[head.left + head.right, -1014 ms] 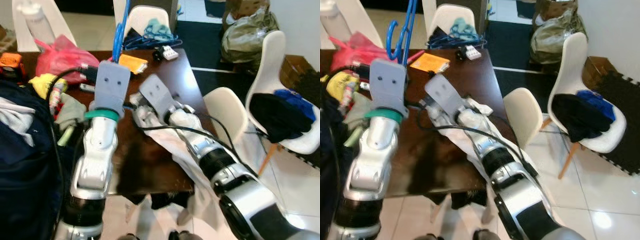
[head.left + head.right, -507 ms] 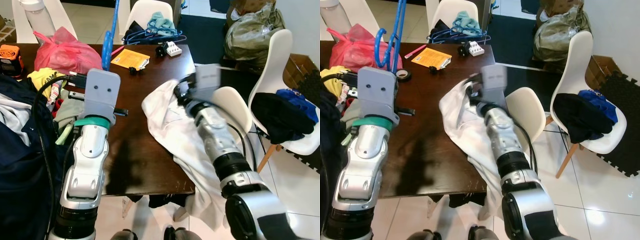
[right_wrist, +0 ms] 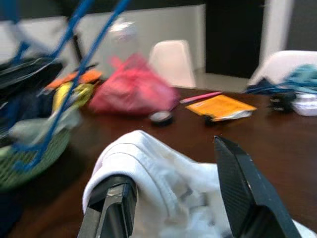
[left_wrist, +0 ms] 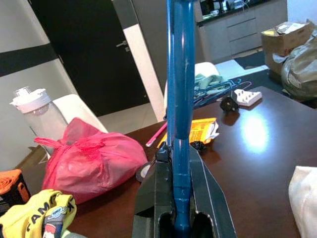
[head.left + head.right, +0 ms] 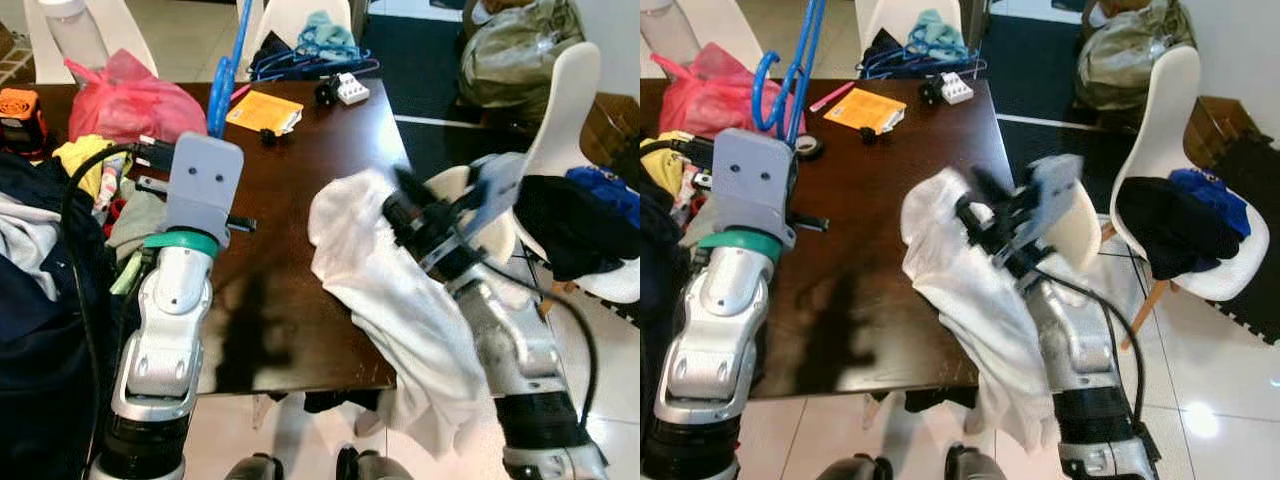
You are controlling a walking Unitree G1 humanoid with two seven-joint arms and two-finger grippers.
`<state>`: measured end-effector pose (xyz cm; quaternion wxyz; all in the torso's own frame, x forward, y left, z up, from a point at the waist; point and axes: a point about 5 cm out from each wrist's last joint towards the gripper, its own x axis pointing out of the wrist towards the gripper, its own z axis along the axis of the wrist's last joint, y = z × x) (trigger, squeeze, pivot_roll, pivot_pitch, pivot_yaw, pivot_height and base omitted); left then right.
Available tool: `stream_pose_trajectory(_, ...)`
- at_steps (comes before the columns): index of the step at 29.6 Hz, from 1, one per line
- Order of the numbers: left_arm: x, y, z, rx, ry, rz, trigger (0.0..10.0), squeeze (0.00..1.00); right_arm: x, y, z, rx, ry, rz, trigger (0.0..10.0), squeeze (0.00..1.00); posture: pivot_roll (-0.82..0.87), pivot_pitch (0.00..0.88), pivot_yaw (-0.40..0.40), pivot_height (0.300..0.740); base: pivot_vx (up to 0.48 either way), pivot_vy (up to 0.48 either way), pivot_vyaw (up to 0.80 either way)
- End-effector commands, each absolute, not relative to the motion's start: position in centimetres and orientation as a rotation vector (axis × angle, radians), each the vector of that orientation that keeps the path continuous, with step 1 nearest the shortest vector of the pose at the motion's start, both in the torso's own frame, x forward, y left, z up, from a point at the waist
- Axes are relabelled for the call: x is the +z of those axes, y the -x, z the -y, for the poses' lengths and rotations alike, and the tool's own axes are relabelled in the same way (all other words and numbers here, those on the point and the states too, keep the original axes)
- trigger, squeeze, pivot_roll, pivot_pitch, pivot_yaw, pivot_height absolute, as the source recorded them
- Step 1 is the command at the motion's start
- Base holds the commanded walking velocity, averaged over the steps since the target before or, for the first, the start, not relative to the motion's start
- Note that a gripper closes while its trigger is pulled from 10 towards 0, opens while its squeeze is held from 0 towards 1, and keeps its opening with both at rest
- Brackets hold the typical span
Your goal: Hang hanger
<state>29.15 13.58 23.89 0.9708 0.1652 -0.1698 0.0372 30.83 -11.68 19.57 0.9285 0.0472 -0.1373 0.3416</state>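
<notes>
My left fingers (image 4: 173, 198) clamp the blue hanger (image 4: 178, 74), upright above the worktop (image 5: 290, 190). My right fingers (image 3: 242, 188) spread over the white cloth (image 3: 148, 168).

Glossy dark wood table (image 5: 300, 200), soft white cloth (image 5: 400, 300), smooth blue plastic hanger (image 4: 178, 99)

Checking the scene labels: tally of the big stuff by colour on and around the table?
Blue: 3, the hanger held in the left gripper, the tangle of hangers at the far end and the garment on the right chair
White: 1, the garment at the right gripper
Pink: 1, the bag
Orange: 1, the packet
Total: 6
</notes>
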Motion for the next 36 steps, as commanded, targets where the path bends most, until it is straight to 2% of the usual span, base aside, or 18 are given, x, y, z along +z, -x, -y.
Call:
stream_pose_trajectory(1, 24.2, -29.3, -13.2, 0.070, -0.328, 0.357, 10.0, 0.00, 16.6, -32.1, 11.5, 0.725, 0.251, 0.056, 10.0, 1.00, 0.06, 0.062, 0.022, 0.740, 0.000, 0.000, 0.00)
stream_pose_trajectory(6, 24.3, -29.4, -13.1, 0.072, -0.324, 0.361, 10.0, 0.00, 15.6, -32.6, 12.8, 0.751, 0.444, -0.077, 10.0, 1.00, 0.06, 0.060, 0.017, 0.740, 0.000, 0.000, 0.00)
stream_pose_trajectory(10, 24.2, -29.2, -13.1, 0.076, -0.321, 0.357, 10.0, 0.00, 17.6, -33.2, 17.3, 0.698, 0.807, -0.127, 10.0, 1.00, 0.05, 0.060, 0.009, 0.740, 0.000, 0.000, 0.00)
stream_pose_trajectory(12, 24.2, -29.1, -13.1, 0.076, -0.320, 0.356, 10.0, 0.00, 18.2, -33.6, 18.0, 0.653, 0.851, -0.113, 10.0, 1.00, 0.05, 0.060, 0.008, 0.740, 0.000, 0.000, 0.00)
stream_pose_trajectory(13, 24.2, -29.1, -13.0, 0.075, -0.319, 0.356, 10.0, 0.00, 19.2, -34.1, 18.6, 0.577, 0.884, -0.068, 10.0, 0.47, 0.05, 0.062, 0.004, 0.740, 0.000, 0.000, 0.00)
stream_pose_trajectory(14, 24.2, -29.1, -13.0, 0.075, -0.319, 0.356, 10.0, 0.00, 19.2, -34.1, 18.6, 0.577, 0.884, -0.068, 10.0, 0.47, 0.05, 0.062, 0.004, 0.740, 0.000, 0.000, 0.00)
stream_pose_trajectory(15, 24.2, -29.1, -12.9, 0.074, -0.316, 0.356, 10.0, 0.00, 20.9, -34.8, 19.2, 0.479, 0.885, 0.008, 10.0, 0.00, 0.04, 0.062, 0.001, 0.740, 0.000, 0.000, 0.00)
stream_pose_trajectory(17, 24.2, -29.1, -12.9, 0.074, -0.313, 0.356, 10.0, 0.00, 22.1, -35.1, 19.5, 0.427, 0.853, 0.062, 10.0, 0.00, 0.04, 0.062, 0.001, 0.740, 0.000, 0.000, 0.00)
stream_pose_trajectory(19, 24.1, -29.1, -12.8, 0.073, -0.308, 0.355, 10.0, 0.00, 23.4, -34.2, 19.1, 0.528, 0.551, 0.124, 10.0, 0.00, 0.04, 0.063, -0.003, 0.740, 0.000, 0.000, 0.00)
stream_pose_trajectory(20, 24.1, -29.1, -12.8, 0.073, -0.308, 0.355, 10.0, 0.00, 23.4, -34.2, 19.1, 0.528, 0.551, 0.124, 10.0, 0.00, 0.04, 0.063, -0.003, 0.740, 0.000, 0.000, 0.00)
stream_pose_trajectory(21, 24.1, -29.1, -12.8, 0.072, -0.306, 0.354, 10.0, 0.00, 24.1, -33.1, 18.5, 0.632, 0.297, 0.174, 10.0, 0.00, 0.03, 0.064, -0.004, 0.740, 0.000, 0.000, 0.00)
stream_pose_trajectory(23, 24.1, -29.1, -12.8, 0.072, -0.306, 0.354, 10.0, 0.00, 24.1, -33.1, 18.5, 0.632, 0.297, 0.174, 10.0, 0.00, 0.03, 0.064, -0.004, 0.740, 0.000, 0.000, 0.00)
stream_pose_trajectory(24, 24.1, -29.1, -12.7, 0.071, -0.304, 0.353, 10.0, 0.00, 24.6, -32.3, 18.3, 0.676, 0.114, 0.222, 10.0, 0.00, 0.03, 0.066, -0.004, 0.740, 0.000, 0.000, 0.00)
stream_pose_trajectory(25, 24.2, -29.2, -12.6, 0.068, -0.300, 0.356, 10.0, 0.00, 24.2, -32.2, 17.9, 0.595, -0.083, 0.284, 10.0, 0.00, 0.04, 0.075, -0.003, 0.740, 0.000, 0.000, 0.00)
stream_pose_trajectory(27, 24.2, -29.3, -12.5, 0.066, -0.297, 0.358, 10.0, 0.00, 23.7, -32.1, 17.7, 0.516, -0.207, 0.309, 10.0, 0.00, 0.04, 0.075, -0.003, 0.740, 0.000, 0.000, 0.00)
stream_pose_trajectory(29, 24.2, -29.3, -12.5, 0.066, -0.297, 0.358, 10.0, 0.00, 23.7, -32.1, 17.7, 0.516, -0.207, 0.309, 10.0, 0.00, 0.04, 0.075, -0.003, 0.740, 0.000, 0.000, 0.00)
stream_pose_trajectory(31, 24.3, -29.6, -12.5, 0.065, -0.293, 0.357, 10.0, 0.00, 21.7, -31.8, 15.3, 0.311, -0.362, 0.368, 10.0, 0.00, 0.04, 0.078, 0.015, 0.740, 0.000, 0.000, 0.00)
stream_pose_trajectory(36, 24.4, -29.9, -12.3, 0.053, -0.290, 0.360, 10.0, 0.00, 21.4, -30.9, 12.0, 0.285, -0.409, 0.414, 10.0, 0.00, 0.04, 0.075, 0.026, 0.740, 0.000, 0.000, 0.00)
